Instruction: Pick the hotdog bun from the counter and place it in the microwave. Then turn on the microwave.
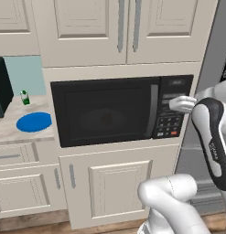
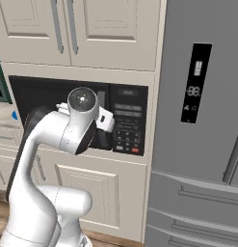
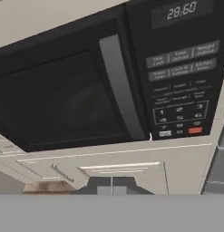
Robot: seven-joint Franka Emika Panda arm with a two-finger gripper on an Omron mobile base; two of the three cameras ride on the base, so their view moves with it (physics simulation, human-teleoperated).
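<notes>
While my two-finger gripper (image 1: 173,104) hangs with its jaws pressed together and nothing between them, the scene runs left to right from the large black built-in microwave (image 1: 110,112). Left of the microwave, the beige marbled stone counter (image 1: 7,131) carries a dark green box-shaped appliance (image 1: 2,87), a small green bottle (image 1: 25,97) and a round blue plate (image 1: 34,122). The microwave's dark glass door (image 1: 105,112) is closed, its grey vertical handle (image 3: 120,86) just left of the button panel (image 3: 179,81), whose display reads 28:60. My gripper sits well back in front of the microwave. Whether the hotdog bun lies behind the glass I cannot tell. Right of the microwave stands a tall grey refrigerator (image 2: 202,144).
</notes>
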